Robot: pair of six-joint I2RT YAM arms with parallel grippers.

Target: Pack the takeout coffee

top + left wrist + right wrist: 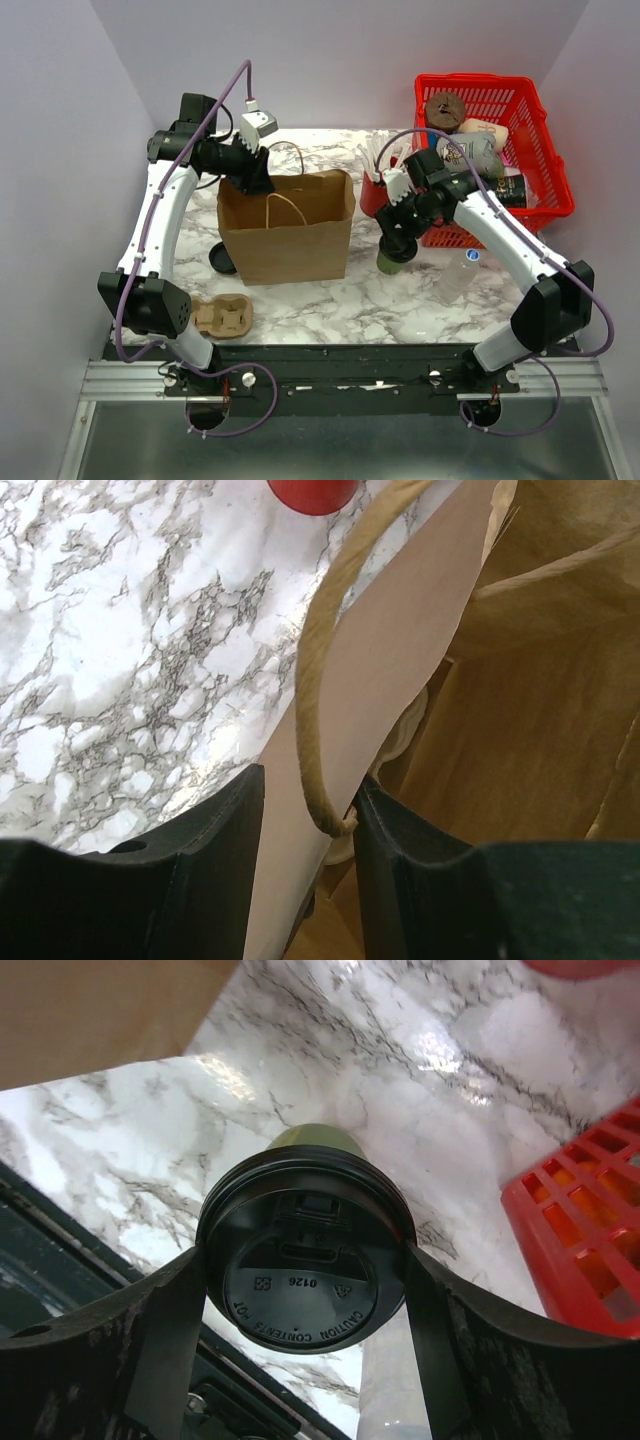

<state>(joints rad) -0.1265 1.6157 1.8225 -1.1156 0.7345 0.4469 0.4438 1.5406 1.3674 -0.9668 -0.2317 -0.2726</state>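
Note:
The takeout coffee (394, 256), an olive-green cup with a black lid (300, 1290), stands to the right of the brown paper bag (285, 228). My right gripper (305, 1260) is shut on it, one finger pressed against each side of the lid. Whether the cup's base touches the table is hidden. My left gripper (255, 176) is at the bag's back left rim. In the left wrist view its jaws (310, 800) stand apart astride the bag's wall (380, 670), with the rope handle (308, 690) running between them. The bag's mouth (530, 700) gapes upward.
A red cup of white sticks (374, 190) stands just behind the coffee. A red basket (545, 190) of goods fills the back right. A clear bottle (458, 276) lies right of the coffee. A black lid (222, 262) and a cardboard cup carrier (222, 317) sit front left.

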